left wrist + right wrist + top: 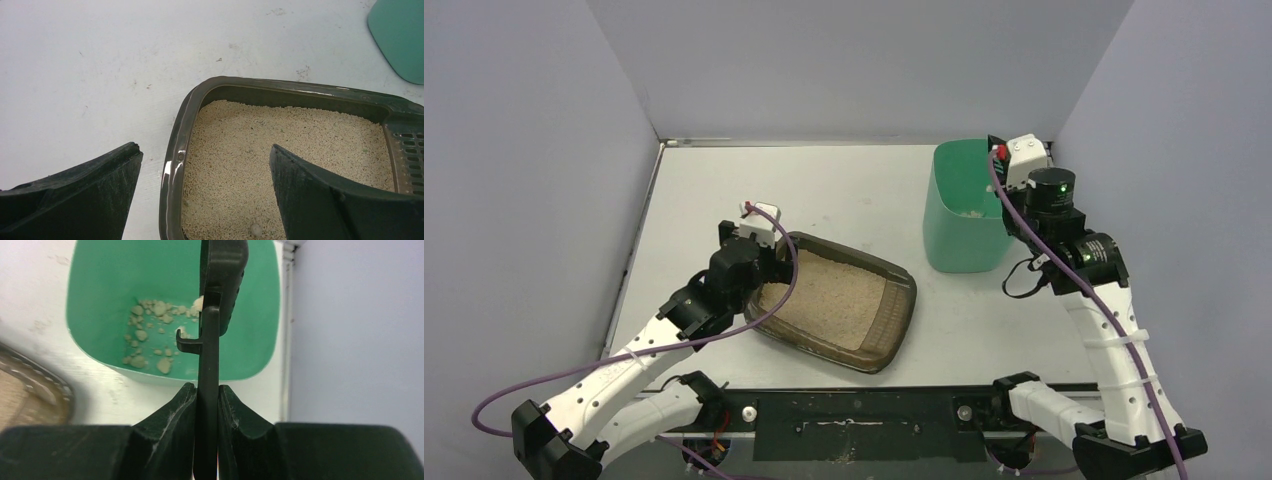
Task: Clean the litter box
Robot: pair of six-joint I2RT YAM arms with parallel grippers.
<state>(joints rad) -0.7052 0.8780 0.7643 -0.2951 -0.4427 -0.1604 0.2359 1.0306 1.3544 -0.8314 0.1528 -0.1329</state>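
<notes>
litter box [172, 170] has its 9 o'clock rim inside your left gripper [203, 150], whose claw is apart. your right gripper [206, 395] is clamped on the scoop [220, 280] over the green bin [100, 290].

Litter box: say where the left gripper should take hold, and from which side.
Grip the litter box by its left-end rim, coming from above. The wall there is thin, and the open left gripper straddles it: one finger outside, one over the granules.

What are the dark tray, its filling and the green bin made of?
Litter box: likely plastic, glossy; its rim shows highlights. Filling: matte beige granules, material unclear. Green bin: probably moulded plastic, smooth, evenly coloured.
</notes>
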